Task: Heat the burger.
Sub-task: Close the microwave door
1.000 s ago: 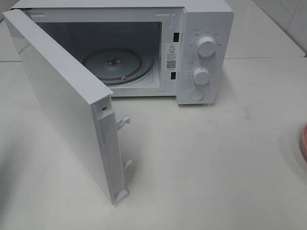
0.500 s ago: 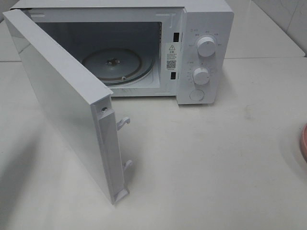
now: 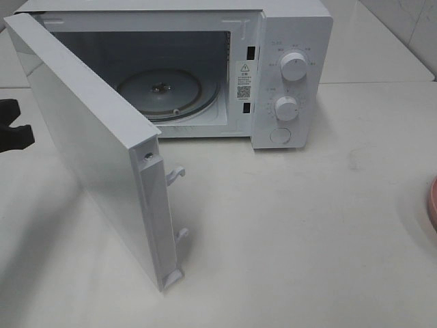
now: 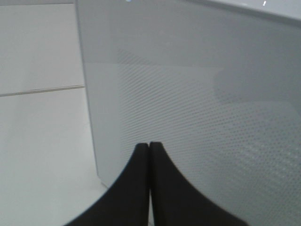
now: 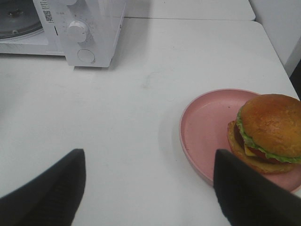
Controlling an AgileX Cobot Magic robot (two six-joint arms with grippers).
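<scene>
The burger (image 5: 270, 129), with a golden bun, lettuce and a dark patty, sits on a pink plate (image 5: 207, 125) in the right wrist view. My right gripper (image 5: 149, 160) hovers open and empty in front of the plate, its dark fingers (image 5: 51, 190) spread wide. In the high view only the plate's rim (image 3: 433, 203) shows, at the right edge, and the burger is out of frame. My left gripper (image 4: 149, 147) is shut on nothing, close to the outer face of the microwave door (image 4: 202, 103). It shows as a dark shape (image 3: 15, 130) at the far left.
The white microwave (image 3: 290, 41) stands at the back with its door (image 3: 95, 147) swung wide toward the front left. Its glass turntable (image 3: 160, 92) is bare. Two knobs (image 3: 293, 66) and a round button are on its right panel.
My left gripper has come into the high view at the left edge, behind the open door. The door, the plate and the right gripper have not moved.
</scene>
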